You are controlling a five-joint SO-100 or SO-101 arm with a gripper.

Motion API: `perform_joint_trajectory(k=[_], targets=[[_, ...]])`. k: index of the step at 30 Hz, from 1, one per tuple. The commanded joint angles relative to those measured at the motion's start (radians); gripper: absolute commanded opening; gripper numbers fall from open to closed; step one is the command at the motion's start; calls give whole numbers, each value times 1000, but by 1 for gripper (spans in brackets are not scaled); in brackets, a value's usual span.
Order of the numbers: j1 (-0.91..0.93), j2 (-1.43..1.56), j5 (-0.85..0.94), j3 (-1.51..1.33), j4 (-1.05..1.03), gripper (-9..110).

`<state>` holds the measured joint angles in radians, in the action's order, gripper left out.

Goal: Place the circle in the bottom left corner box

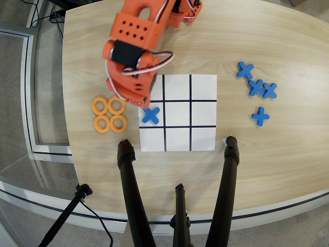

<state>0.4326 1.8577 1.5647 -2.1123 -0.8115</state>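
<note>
Four identical flat orange rings lie in a two-by-two cluster on the wooden table, left of the paper grid; the upper right one (pixel 116 106) is closest to my gripper. My orange gripper (pixel 138 99) points down between that ring and the grid's left edge, above the grid's upper-left cell. Its body hides the fingertips, so I cannot tell whether it is open, and I see no ring in it. The grid's upper-right corner cell (pixel 203 87) is white and empty. A blue cross (pixel 150 115) lies in the grid's middle-left cell.
Several blue crosses (pixel 256 86) lie on the table right of the grid. Black tripod legs (pixel 128 175) (pixel 230 170) reach in from the bottom edge near the grid's lower corners. The arm's base (pixel 182 13) stands at the top.
</note>
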Motion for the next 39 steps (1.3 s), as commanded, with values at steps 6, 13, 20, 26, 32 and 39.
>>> perform_joint_trajectory(k=[6,13,20,26,32,39], targets=[[75,-166,14,161,57,16],[91,-252,25,155,109,16],[101,-298,35,164,140,16],[115,-341,51,179,176,16],[133,-370,72,184,179,16],[144,-397,84,179,186,16]])
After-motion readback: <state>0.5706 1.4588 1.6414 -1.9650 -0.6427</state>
